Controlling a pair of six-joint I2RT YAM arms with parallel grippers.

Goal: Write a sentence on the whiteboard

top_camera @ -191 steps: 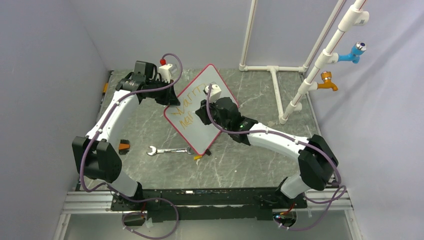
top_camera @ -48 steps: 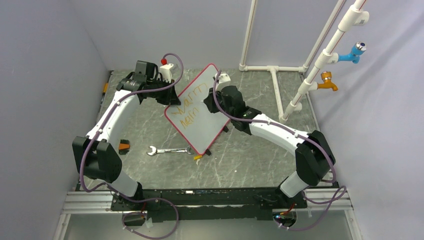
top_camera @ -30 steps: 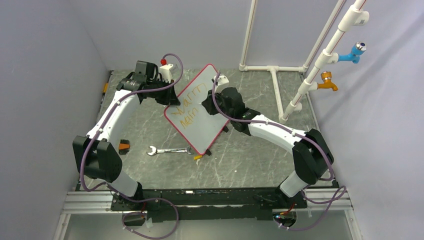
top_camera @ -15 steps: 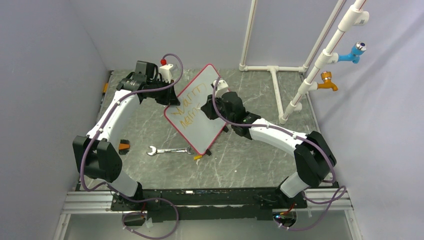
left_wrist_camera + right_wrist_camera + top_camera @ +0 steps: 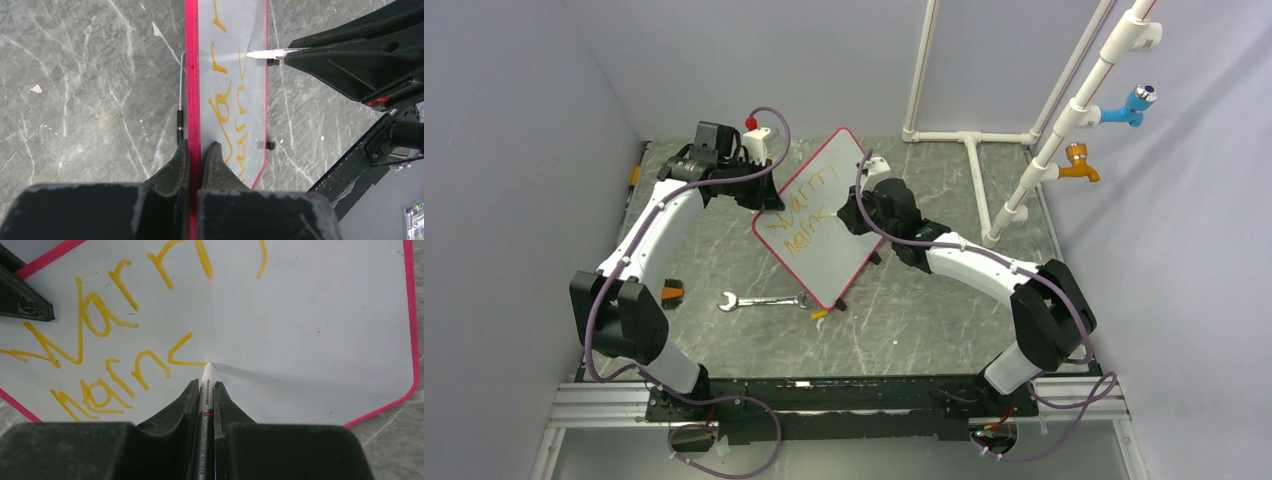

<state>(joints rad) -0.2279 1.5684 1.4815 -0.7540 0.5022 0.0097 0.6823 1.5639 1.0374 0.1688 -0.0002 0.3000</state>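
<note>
The whiteboard (image 5: 824,225) stands tilted on the table, white with a red-pink rim (image 5: 192,75) and yellow writing in two lines (image 5: 95,320). My left gripper (image 5: 196,148) is shut on its rim at the upper left edge (image 5: 764,195). My right gripper (image 5: 205,385) is shut on a white marker (image 5: 206,385), whose tip touches the board at the end of a fresh yellow stroke (image 5: 181,352) in the second line. In the top view the right gripper (image 5: 856,212) is over the board's middle. The marker's tip (image 5: 252,54) also shows in the left wrist view.
A silver wrench (image 5: 759,300) lies on the marble table in front of the board, with a small orange piece (image 5: 821,314) by its lower corner. An orange-black object (image 5: 671,291) lies at the left. White pipe frame (image 5: 969,140) with blue (image 5: 1136,101) and orange (image 5: 1076,158) taps stands at the right rear.
The right gripper with the marker has shifted along the second line of writing, adding a new yellow stroke. The left arm and the board have stayed still.
</note>
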